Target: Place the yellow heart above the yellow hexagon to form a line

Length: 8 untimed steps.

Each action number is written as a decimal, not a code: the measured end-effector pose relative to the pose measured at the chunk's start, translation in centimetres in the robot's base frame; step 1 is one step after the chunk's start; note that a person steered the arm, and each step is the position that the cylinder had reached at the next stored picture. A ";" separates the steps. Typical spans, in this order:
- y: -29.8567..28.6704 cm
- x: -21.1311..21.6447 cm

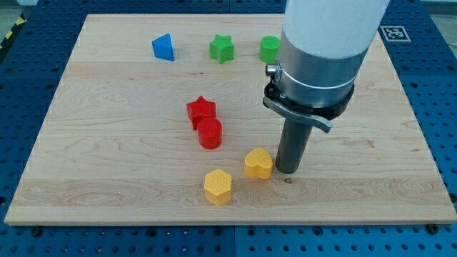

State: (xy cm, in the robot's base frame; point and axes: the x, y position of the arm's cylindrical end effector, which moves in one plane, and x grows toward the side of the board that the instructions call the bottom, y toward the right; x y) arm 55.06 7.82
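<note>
The yellow heart (258,163) lies on the wooden board, below the middle. The yellow hexagon (218,186) lies just down and to the view's left of it, a small gap apart. My tip (288,170) rests on the board right beside the heart's right side, touching it or very nearly so. The rod rises from there into the big white and grey arm body at the view's top right.
A red star (201,110) and a red cylinder (210,133) sit together left of centre. A blue triangle (163,48), a green star (222,48) and a green cylinder (269,49), partly behind the arm, line the top. The board's bottom edge (228,221) is near the hexagon.
</note>
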 end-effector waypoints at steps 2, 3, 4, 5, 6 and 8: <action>-0.3 0.6; -0.6 0.6; -1.1 0.5; -2.8 0.5; -4.3 0.5; -7.1 -0.6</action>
State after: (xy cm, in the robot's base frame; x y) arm 54.50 0.67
